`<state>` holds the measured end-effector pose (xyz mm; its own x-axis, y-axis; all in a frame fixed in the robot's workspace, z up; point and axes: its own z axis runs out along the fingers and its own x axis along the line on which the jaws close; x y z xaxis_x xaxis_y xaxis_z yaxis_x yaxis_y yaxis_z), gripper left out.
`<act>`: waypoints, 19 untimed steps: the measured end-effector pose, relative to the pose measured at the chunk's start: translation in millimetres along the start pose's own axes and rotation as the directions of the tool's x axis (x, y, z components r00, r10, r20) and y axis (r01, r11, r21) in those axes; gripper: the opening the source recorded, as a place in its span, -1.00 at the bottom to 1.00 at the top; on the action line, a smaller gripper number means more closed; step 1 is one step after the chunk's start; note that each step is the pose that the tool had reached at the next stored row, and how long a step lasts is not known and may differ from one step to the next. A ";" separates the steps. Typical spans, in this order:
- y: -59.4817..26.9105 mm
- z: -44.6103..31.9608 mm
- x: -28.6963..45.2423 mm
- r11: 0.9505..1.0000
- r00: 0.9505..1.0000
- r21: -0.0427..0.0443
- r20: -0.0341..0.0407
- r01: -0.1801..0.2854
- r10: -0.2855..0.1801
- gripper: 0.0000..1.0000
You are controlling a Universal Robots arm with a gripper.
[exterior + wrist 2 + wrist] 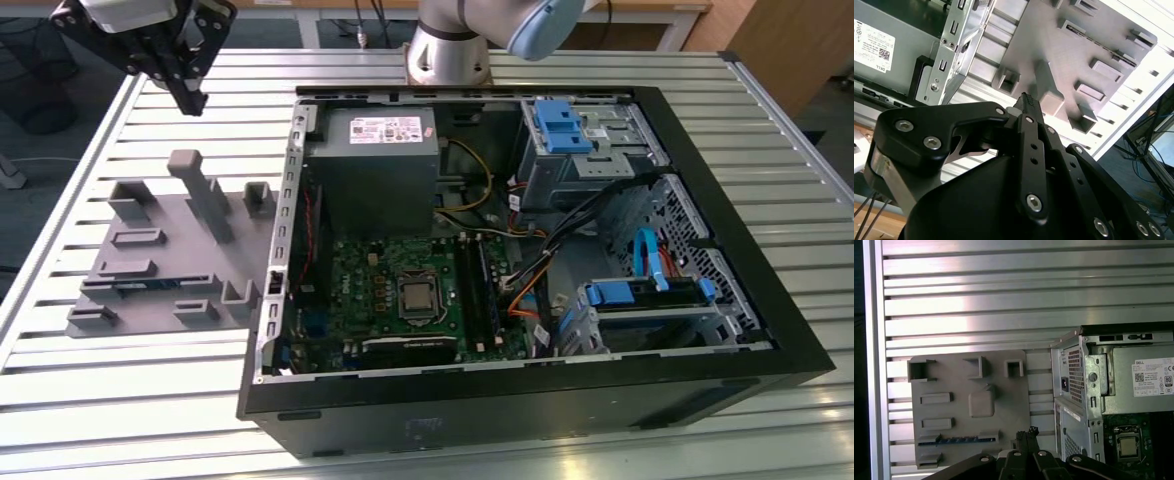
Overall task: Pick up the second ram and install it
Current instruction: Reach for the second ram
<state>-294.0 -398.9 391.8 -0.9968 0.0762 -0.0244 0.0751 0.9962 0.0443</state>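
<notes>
While claw [190,100] hovers, ram [961,439] seemingly rests in holder [954,382].

The desk [107,380] of ribbed silver metal slats looks brushed and throws back bright glare. The grey plastic holder tray [1004,410] is matt and faintly grainy. The thin blue-green circuit-board ram [961,439] seated in it has a slight sheen. The black computer case [534,410] is matt painted metal. Its grey power supply box [374,180] is dull bare sheet metal, bearing a white paper label [384,128]. The black tool [1026,100] looks satin-smooth, studded with bright metal screws [1034,201].
</notes>
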 end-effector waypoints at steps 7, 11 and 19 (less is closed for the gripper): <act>-0.6 -0.2 7.5 1.000 1.000 0.000 0.000 0.000 0.000 -0.79; -0.6 -0.2 7.7 1.000 1.000 0.000 0.000 0.000 0.000 -0.79; -0.6 -0.2 8.5 1.000 1.000 0.000 0.000 0.000 0.000 -0.79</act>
<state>-302.5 -398.9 391.8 -0.9968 0.0762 -0.0244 0.0751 0.9962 0.0443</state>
